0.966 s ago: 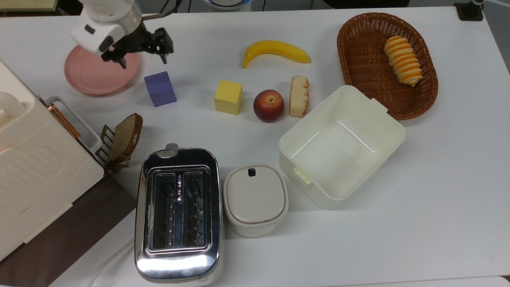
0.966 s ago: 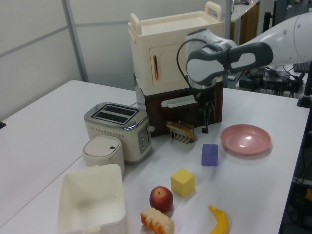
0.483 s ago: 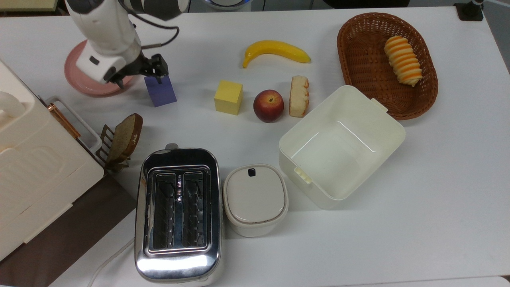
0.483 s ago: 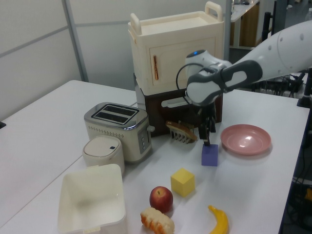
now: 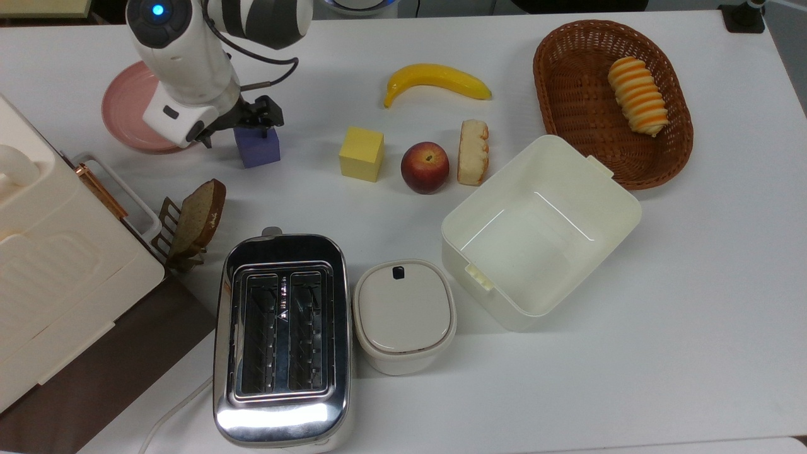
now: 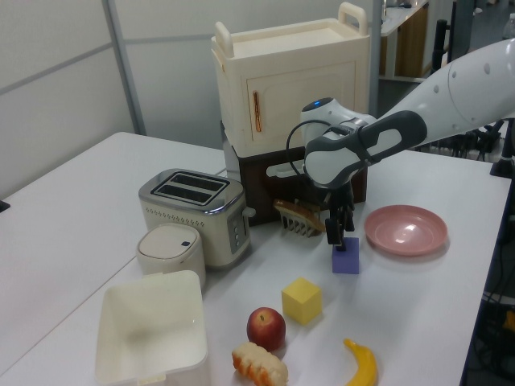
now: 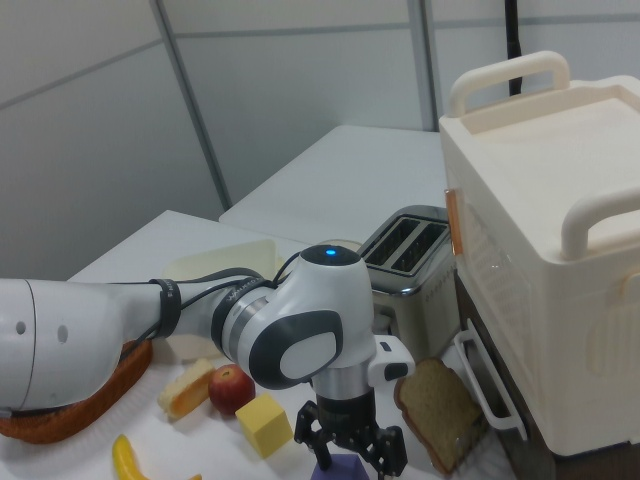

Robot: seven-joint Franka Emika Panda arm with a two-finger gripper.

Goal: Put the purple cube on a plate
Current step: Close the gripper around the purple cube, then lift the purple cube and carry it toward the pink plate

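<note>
The purple cube (image 5: 259, 153) (image 6: 347, 261) (image 7: 350, 468) rests on the white table, just to the right of the pink plate (image 5: 123, 113) (image 6: 406, 229) in the top view. My gripper (image 5: 238, 128) (image 6: 338, 240) (image 7: 350, 445) has come down over the cube and stands open. One finger is over the cube's top and the other off to its side, with a gap showing in the right view. The arm covers the plate's right part in the top view. The plate holds nothing.
A yellow cube (image 5: 361, 154), a peach (image 5: 425, 167), a bread piece (image 5: 473, 152) and a banana (image 5: 437, 81) lie to the top view's right. A bread slice in a rack (image 5: 197, 217), a toaster (image 5: 280, 337), a lidded pot (image 5: 403, 315), a white bin (image 5: 539, 230) and a wicker basket (image 5: 567, 94) stand around.
My gripper has lowered towards the purple cube. The cube and plate have stayed in place.
</note>
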